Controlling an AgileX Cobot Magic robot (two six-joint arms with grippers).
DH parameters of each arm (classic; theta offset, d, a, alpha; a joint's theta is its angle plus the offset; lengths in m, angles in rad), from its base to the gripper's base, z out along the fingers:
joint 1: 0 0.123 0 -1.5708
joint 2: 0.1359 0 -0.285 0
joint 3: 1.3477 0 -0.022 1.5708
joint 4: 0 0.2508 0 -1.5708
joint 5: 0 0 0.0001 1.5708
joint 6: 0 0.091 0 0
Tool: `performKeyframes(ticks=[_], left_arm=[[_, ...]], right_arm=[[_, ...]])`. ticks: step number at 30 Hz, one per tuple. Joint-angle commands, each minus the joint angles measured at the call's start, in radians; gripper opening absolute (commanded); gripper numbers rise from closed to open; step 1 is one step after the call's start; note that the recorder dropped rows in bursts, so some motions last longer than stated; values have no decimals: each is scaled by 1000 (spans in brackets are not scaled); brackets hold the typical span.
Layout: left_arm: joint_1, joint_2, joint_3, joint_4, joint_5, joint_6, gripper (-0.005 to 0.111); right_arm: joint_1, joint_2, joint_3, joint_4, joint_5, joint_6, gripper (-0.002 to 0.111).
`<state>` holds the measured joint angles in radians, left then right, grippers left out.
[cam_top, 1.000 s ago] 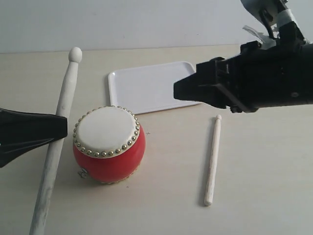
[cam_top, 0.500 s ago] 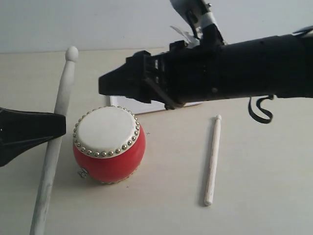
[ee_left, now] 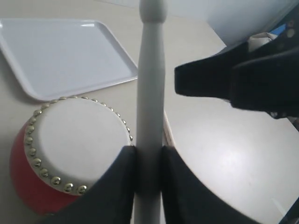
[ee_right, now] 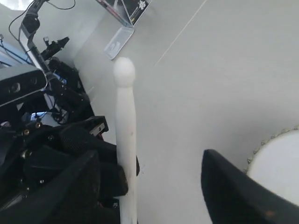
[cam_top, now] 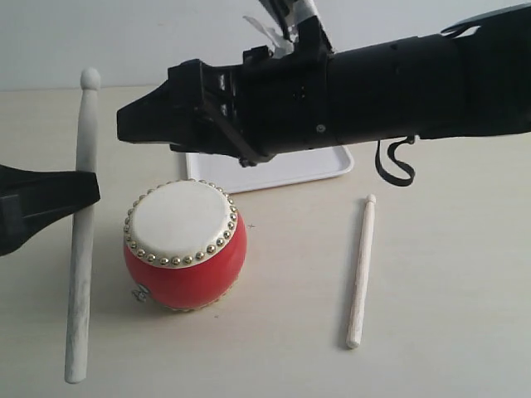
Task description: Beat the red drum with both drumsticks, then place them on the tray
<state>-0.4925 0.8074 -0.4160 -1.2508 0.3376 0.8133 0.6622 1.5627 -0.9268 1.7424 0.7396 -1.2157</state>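
The left gripper (ee_left: 148,175) clamps one drumstick (cam_top: 81,249) just left of the red drum (cam_top: 184,249), while the right gripper (cam_top: 137,124), jaws spread and empty, reaches across the middle, hiding much of the white tray (cam_top: 307,168) behind the drum; the other drumstick (cam_top: 360,269) lies on the table (cam_top: 448,290), right of the drum

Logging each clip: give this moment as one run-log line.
left fingers: shut on drumstick beside red drum | right fingers: open, empty | second drumstick: lying on table
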Motion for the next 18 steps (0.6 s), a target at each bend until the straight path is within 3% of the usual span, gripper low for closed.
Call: performKeyframes(ticks=[1, 18], left_arm=[[4, 29, 2, -17, 16, 17, 0], [4, 43, 2, -38, 28, 20, 0]], right_arm=[[1, 44, -37, 2, 78, -12, 61], [118, 157, -182, 2, -15, -3, 64]])
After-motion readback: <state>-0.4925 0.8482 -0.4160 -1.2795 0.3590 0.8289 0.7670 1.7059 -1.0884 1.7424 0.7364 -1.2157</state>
